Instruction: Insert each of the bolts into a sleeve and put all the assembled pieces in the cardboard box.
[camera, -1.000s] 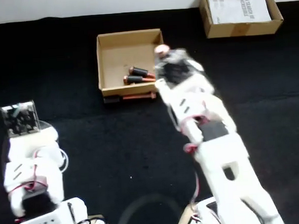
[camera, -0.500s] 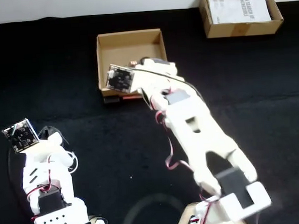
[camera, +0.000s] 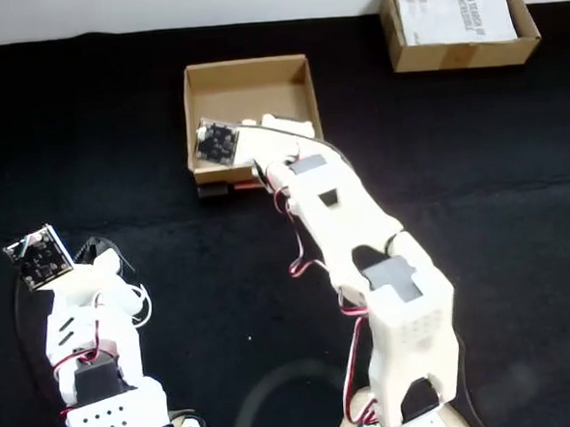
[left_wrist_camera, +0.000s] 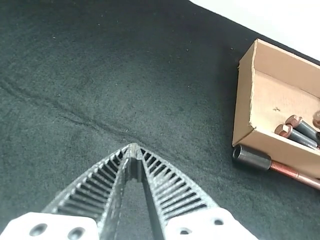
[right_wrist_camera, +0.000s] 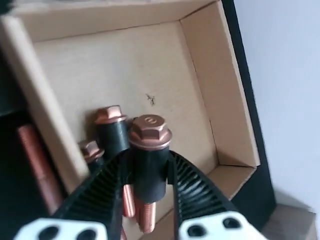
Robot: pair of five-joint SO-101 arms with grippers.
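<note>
My right gripper (right_wrist_camera: 147,157) is just starting to open around an assembled piece (right_wrist_camera: 149,150), a copper bolt in a black sleeve, held head-up over the open cardboard box (right_wrist_camera: 210,90). Two more assembled pieces (right_wrist_camera: 111,127) lie on the box floor below it. A bolt and a sleeve, not yet assembled, lie end to end on the black cloth just outside the near wall of the box (camera: 248,80); the black sleeve (left_wrist_camera: 250,157) and copper shaft are in the left wrist view. My left gripper (left_wrist_camera: 133,148) is shut and empty, low over the cloth at the table's front left, well away from the box (left_wrist_camera: 260,100).
A second cardboard box (camera: 461,56) with a printed sheet inside stands at the back right. Black cloth covers the whole table. The right arm (camera: 364,238) stretches diagonally across the middle.
The right arm swung left from the box's right edge to over the box, wrist turned, with the piece in its gripper. The left arm shifted slightly.
</note>
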